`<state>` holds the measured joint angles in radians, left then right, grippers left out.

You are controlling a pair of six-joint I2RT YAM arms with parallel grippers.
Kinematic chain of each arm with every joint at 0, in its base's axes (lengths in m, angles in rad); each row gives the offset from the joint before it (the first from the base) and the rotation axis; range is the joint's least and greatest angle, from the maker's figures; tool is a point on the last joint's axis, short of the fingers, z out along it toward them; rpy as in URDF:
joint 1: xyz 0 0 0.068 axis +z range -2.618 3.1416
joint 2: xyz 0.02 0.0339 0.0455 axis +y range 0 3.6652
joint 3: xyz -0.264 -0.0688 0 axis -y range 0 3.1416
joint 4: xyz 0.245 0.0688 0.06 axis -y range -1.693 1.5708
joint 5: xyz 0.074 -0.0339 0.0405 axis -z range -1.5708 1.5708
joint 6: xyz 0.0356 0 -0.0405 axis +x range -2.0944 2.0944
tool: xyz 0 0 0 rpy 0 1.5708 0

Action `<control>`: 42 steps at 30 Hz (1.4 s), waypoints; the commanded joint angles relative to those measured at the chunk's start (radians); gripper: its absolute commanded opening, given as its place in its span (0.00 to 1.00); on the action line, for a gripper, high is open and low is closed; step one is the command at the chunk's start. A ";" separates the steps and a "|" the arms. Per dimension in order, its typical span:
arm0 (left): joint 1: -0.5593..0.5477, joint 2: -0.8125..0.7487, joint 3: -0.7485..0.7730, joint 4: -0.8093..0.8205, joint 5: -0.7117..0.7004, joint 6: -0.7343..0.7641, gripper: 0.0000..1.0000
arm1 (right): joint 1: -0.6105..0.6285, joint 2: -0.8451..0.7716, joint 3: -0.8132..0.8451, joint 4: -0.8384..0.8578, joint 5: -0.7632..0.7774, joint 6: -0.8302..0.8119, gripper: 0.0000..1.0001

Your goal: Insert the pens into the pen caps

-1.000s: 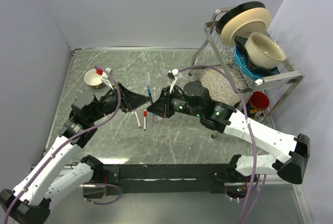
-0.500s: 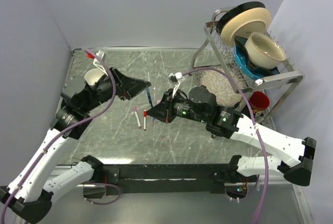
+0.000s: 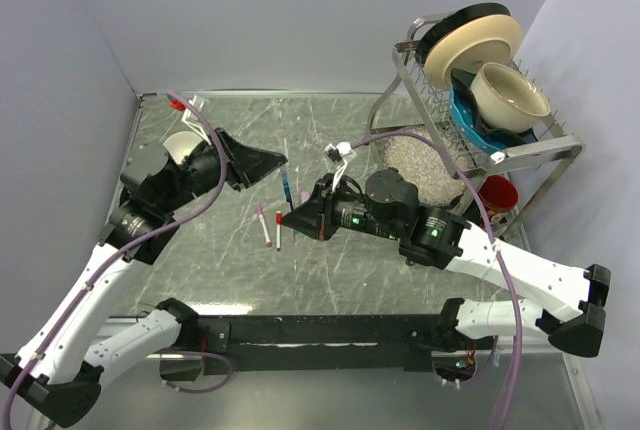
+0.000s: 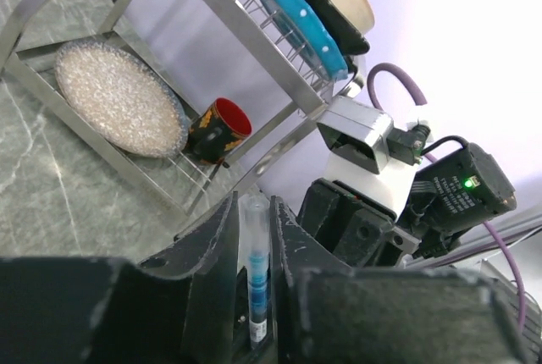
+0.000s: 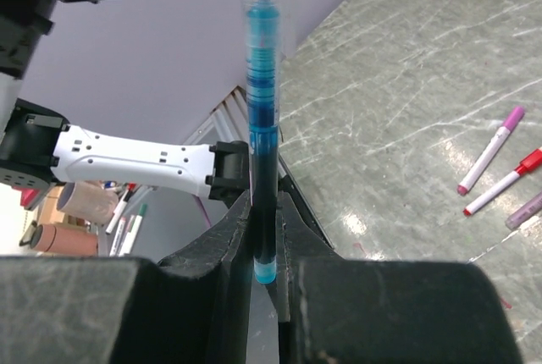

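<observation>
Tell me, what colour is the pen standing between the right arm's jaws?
Blue. The thin clear-barrelled blue pen shows best in the right wrist view.

Four pens show at the table: one blue pen (image 5: 261, 127), one pink-ended pen (image 5: 489, 151), one red-ended pen (image 5: 501, 184) and one purple pen. The purple pen (image 5: 525, 210) is cut off at the frame edge. There is one dish rack (image 3: 540, 151), one speckled plate (image 3: 410, 155), one cream bowl (image 3: 510, 95) and one red mug (image 3: 498, 192).

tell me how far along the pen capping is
Done: unclear. The pink pen and red pen lie on the table with coloured ends, but I cannot tell whether they are capped. In hand: the blue pen stands in the shut right gripper, and the left gripper is closed on its other end. Left: finishing this one, then probably any pens without caps.
</observation>
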<state>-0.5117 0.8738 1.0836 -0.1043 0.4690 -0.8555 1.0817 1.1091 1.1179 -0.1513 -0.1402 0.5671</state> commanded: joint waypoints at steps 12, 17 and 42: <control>-0.005 -0.090 -0.223 0.208 0.206 -0.176 0.01 | -0.055 0.038 0.155 0.004 0.076 0.000 0.00; -0.017 -0.140 -0.359 0.344 0.261 -0.312 0.01 | -0.115 0.106 0.308 -0.036 0.085 -0.039 0.00; 0.192 0.004 -0.166 0.078 0.097 -0.218 0.01 | -0.223 0.048 0.091 -0.028 -0.113 -0.059 0.25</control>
<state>-0.4122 0.8516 0.8913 0.0727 0.3779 -1.0710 0.8970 1.2686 1.2930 -0.3691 -0.3660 0.4896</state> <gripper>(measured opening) 0.055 0.189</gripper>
